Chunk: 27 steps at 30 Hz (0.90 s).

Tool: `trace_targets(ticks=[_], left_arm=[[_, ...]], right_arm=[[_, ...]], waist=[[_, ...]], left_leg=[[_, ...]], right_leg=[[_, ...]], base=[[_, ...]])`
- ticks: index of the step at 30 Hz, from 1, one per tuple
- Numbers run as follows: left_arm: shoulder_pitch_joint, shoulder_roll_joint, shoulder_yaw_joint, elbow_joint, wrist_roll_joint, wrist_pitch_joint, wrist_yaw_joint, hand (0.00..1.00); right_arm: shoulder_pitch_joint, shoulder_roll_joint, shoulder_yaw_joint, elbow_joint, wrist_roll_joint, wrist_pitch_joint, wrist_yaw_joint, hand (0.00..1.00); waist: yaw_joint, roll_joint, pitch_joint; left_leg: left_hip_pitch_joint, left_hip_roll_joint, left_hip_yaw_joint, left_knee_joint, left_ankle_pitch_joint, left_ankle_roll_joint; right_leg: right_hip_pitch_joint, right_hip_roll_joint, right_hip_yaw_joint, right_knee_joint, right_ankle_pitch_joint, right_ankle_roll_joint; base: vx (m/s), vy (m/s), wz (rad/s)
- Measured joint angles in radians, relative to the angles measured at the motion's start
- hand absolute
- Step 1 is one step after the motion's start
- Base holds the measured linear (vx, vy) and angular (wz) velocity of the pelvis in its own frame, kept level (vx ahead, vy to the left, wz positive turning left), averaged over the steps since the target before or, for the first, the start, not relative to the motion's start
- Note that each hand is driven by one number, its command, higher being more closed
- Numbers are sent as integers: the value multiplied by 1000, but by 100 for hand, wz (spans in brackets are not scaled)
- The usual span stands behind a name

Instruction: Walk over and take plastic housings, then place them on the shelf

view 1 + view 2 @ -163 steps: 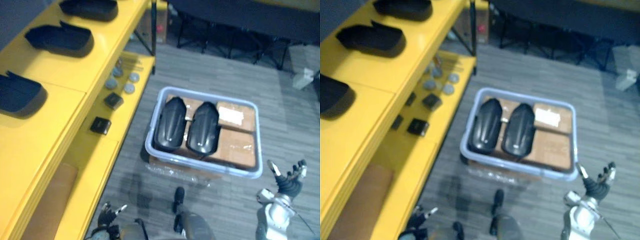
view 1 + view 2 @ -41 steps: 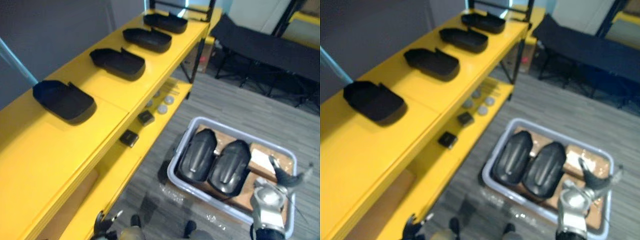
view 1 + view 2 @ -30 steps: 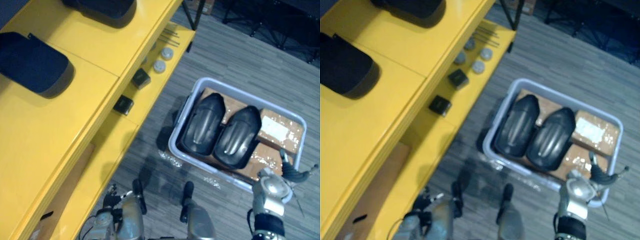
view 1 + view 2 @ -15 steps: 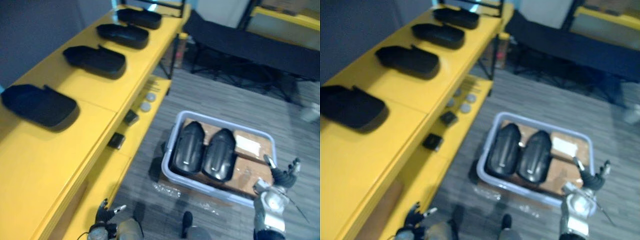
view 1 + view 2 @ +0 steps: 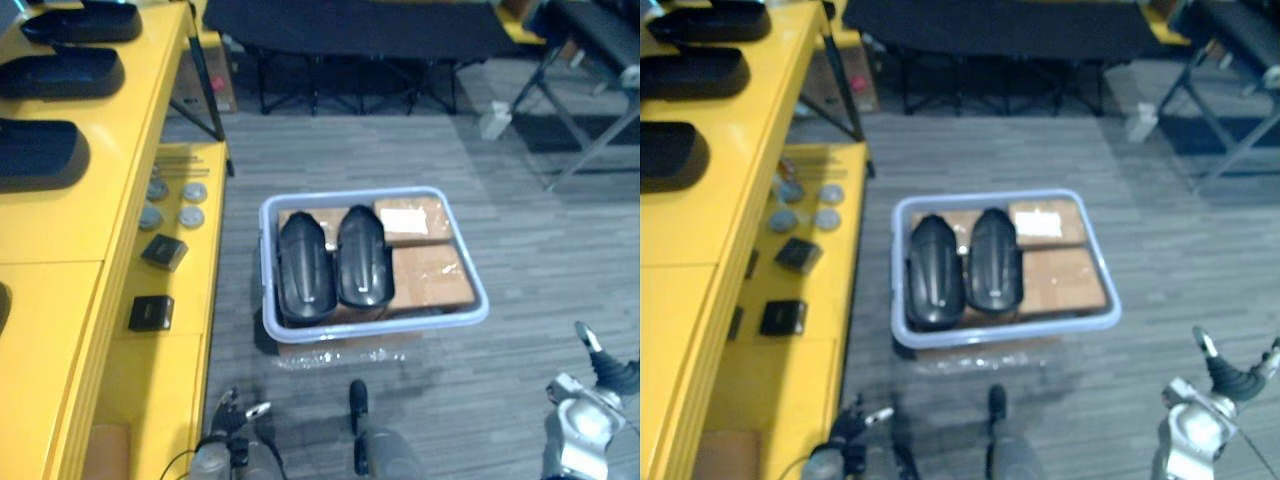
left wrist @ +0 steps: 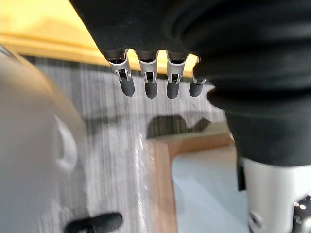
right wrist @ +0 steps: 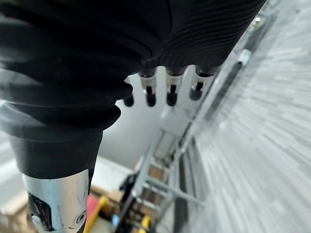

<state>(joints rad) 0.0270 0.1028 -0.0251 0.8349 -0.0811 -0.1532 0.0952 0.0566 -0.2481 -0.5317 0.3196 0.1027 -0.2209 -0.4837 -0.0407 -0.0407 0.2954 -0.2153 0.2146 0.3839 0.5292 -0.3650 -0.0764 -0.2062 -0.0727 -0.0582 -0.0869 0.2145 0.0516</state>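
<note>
Two black plastic housings (image 5: 303,268) (image 5: 363,257) lie side by side in the left half of a pale blue bin (image 5: 375,324) on the floor in front of me. Brown cardboard boxes (image 5: 430,275) fill the bin's right half. My left hand (image 5: 234,413) hangs low near the bottom edge, left of the bin, its fingers (image 6: 150,83) straight and empty. My right hand (image 5: 603,367) is over the floor to the lower right of the bin, fingers (image 7: 170,92) spread and holding nothing. More black housings (image 5: 40,152) (image 5: 62,72) rest on the yellow shelf top (image 5: 60,225) at the left.
The yellow shelf's lower level (image 5: 170,350) carries two small black boxes (image 5: 164,251) (image 5: 151,313) and several grey discs (image 5: 170,200). A black folding cot (image 5: 350,30) stands behind the bin. A metal frame (image 5: 590,110) and a white object (image 5: 490,122) are at the back right.
The camera has swung, so the bin now lies in the middle and the shelf at the left edge. My right hand now shows over the floor, clear of the bin. The housings remain in the bin.
</note>
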Motion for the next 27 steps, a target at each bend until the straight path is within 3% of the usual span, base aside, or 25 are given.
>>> trace_targets(ticks=[1, 3, 5, 10, 13, 16, 20, 27], left_arm=[[-4, -1, 0, 2, -1, -1, 5, 0], [-8, 6, 0, 2, -1, -1, 15, 0], [-17, 18, 1, 7, -4, -6, 40, 0], [-55, 35, 3, 15, -71, -21, 73, 0], [-64, 36, 3, 26, -78, -22, 78, 0], [-79, 37, 4, 46, -80, -31, 78, 0], [-88, 44, 4, 51, -110, -46, 76, 0], [-114, 35, 1, 52, -118, -62, 59, 0]], right_arm=[[-16, 0, 15, 0, -1, 0, -14, 0], [-45, 0, 19, 0, -1, -1, -54, 0], [-99, -6, 34, 3, -1, 0, -120, 0], [-311, -75, 113, 93, 1, 2, -215, 0], [-399, -116, 140, 152, 3, 5, -220, 0], [-480, -174, 189, 190, 3, 28, -217, 0], [-560, -191, 231, 245, 4, 54, -208, 0], [-594, -234, 281, 288, 41, 113, -121, 0]], waist=[[1, 3, 16], [4, 0, 49], [27, 5, 82], [66, 25, 142], [88, 29, 146], [87, 33, 161], [97, 33, 179], [103, 39, 197]], left_leg=[[-18, -14, -26, -16, 9, 11], [-33, -43, -67, -31, 28, 19], [-65, -60, -105, -31, 47, 26], [-102, -87, -182, -33, 59, 31], [-105, -106, -202, -52, 67, 42], [-128, -125, -227, -50, 71, 49], [-141, -129, -233, -48, 72, 52], [-166, -129, -239, -36, 74, 55]], right_leg=[[-11, 0, -14, 5, -27, -6], [-18, -17, -44, 9, -15, -11], [-33, -29, -66, 9, 25, 9], [-41, -29, -105, 10, 39, 20], [-41, -42, -111, 10, 39, 20], [-48, -57, -130, 10, 39, 20], [-65, -60, -131, 25, 36, 17], [-95, -63, -132, 55, 22, 12]], base=[[-47, -1, 26], [23, 4, 41], [82, -20, 45], [75, -10, 27], [69, 53, 25], [23, 54, 26], [-1, 16, 5], [-11, 0, 1]])
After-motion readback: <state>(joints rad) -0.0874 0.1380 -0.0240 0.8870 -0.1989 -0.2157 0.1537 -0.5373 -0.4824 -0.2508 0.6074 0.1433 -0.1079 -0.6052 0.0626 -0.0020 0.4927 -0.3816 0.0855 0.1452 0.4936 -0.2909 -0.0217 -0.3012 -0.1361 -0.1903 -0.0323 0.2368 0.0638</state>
